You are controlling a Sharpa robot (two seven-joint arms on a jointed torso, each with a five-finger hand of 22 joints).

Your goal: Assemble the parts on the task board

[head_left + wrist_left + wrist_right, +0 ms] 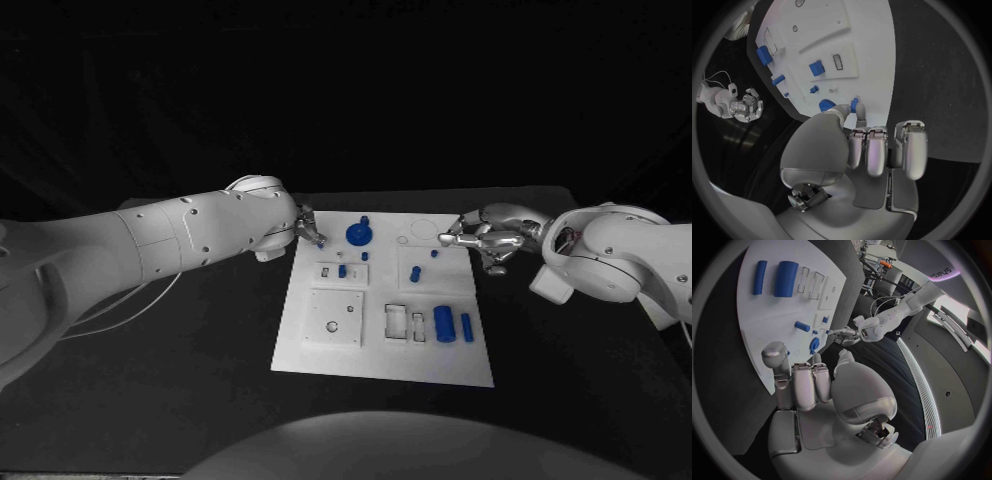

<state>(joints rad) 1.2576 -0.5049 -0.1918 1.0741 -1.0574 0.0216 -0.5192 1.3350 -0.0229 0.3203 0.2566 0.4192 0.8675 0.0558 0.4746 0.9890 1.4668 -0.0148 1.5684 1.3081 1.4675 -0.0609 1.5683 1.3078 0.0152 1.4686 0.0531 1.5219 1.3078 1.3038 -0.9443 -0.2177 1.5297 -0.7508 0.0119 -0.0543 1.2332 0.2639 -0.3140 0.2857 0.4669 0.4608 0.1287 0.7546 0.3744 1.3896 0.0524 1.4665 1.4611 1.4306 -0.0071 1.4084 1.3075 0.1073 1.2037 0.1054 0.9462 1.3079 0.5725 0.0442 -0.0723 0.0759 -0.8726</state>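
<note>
The white task board (382, 355) lies mid-table. At its far left corner my left hand (306, 232) pinches a small blue part (854, 104) between thumb and a fingertip, just over the board (873, 40), next to a blue round part (358, 235). My right hand (483, 240) hovers at the far right corner with fingers curled (807, 385) and nothing seen in them. A small blue peg (415, 272), a thick blue cylinder (444, 325) and a slim one (466, 325) lie on the board.
A square white inset (335, 318) and open slots (397, 320) sit on the board's near half. Black table (173, 400) surrounds the board. A thin cable (130, 305) hangs under my left arm.
</note>
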